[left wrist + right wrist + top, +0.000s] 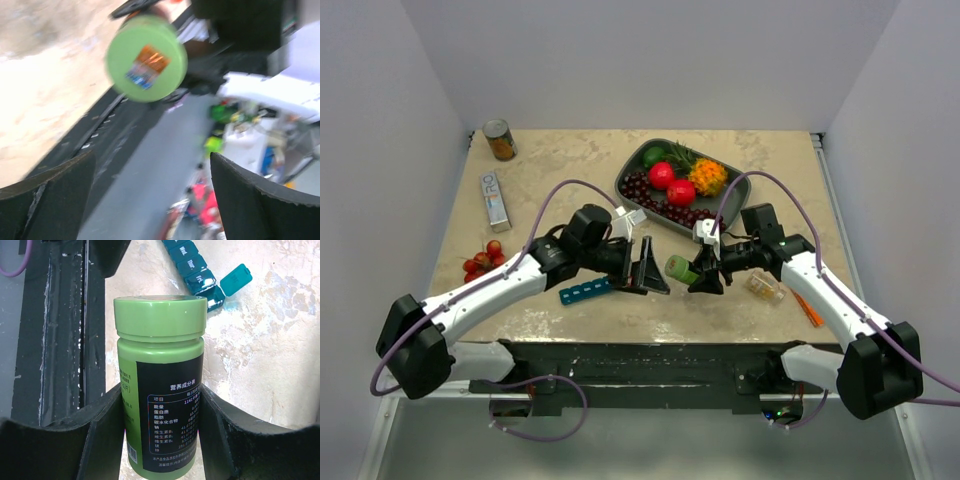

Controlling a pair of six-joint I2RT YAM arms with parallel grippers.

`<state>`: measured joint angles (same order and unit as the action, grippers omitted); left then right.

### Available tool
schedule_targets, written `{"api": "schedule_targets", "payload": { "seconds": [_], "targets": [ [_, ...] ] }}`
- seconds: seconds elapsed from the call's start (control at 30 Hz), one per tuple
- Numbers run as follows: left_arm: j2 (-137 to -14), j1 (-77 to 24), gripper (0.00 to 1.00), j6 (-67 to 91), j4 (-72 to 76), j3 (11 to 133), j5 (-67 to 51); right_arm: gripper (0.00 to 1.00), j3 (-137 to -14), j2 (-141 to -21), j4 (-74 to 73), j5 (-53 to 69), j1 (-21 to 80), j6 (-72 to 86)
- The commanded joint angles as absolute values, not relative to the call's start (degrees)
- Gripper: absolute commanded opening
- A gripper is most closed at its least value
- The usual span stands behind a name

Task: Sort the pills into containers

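Observation:
My right gripper (161, 432) is shut on a green pill bottle (159, 365) with a black label, its lid on, held well above the table. In the top view the bottle (677, 266) points left out of the right gripper (704, 278). Facing it, my left gripper (652, 274) stands wide open a short way from the lid. The left wrist view shows the blurred green lid (146, 57) ahead of the open left gripper (155, 197), with nothing between the fingers (50, 197). The teal containers (585, 292) lie flat below the left gripper; the end compartment's lid (236, 279) of the containers (197, 270) stands open. No pills show.
A dark grey tray (632, 172) of fruit stands at the back middle. A can (500, 140) and a white box (495, 198) lie at the back left, with red berries (483, 261) nearer. A small clear box (765, 287) and an orange stick (809, 310) lie under the right arm.

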<state>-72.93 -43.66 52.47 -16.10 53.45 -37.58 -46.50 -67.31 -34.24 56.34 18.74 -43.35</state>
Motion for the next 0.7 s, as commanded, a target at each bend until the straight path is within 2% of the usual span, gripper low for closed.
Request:
{"api": "schedule_targets", "payload": {
  "seconds": [0.0, 0.23, 0.33, 0.57, 0.67],
  "targets": [
    [-69.5, -43.1, 0.99, 36.1, -22.5, 52.3, -37.9, 0.0, -47.5, -66.1, -33.5, 58.7, 18.5, -44.4],
    [-61.4, -43.2, 0.99, 16.6, -19.7, 49.1, -35.2, 0.0, -47.5, -66.3, -33.9, 59.1, 18.4, -45.0],
    [-56.4, -43.2, 0.99, 10.3, -14.1, 45.1, -32.4, 0.0, -47.5, -66.0, -34.3, 59.2, 18.2, -45.5],
    [-49.9, -43.2, 1.0, 4.3, 3.6, 38.4, -22.8, 0.0, -47.5, -66.2, -34.9, 59.9, 18.1, -46.3],
    [-51.1, -43.2, 1.0, 0.7, 7.2, 38.4, -23.8, 0.0, -47.5, -66.1, -35.2, 59.9, 18.2, -46.8]
  ]
}}
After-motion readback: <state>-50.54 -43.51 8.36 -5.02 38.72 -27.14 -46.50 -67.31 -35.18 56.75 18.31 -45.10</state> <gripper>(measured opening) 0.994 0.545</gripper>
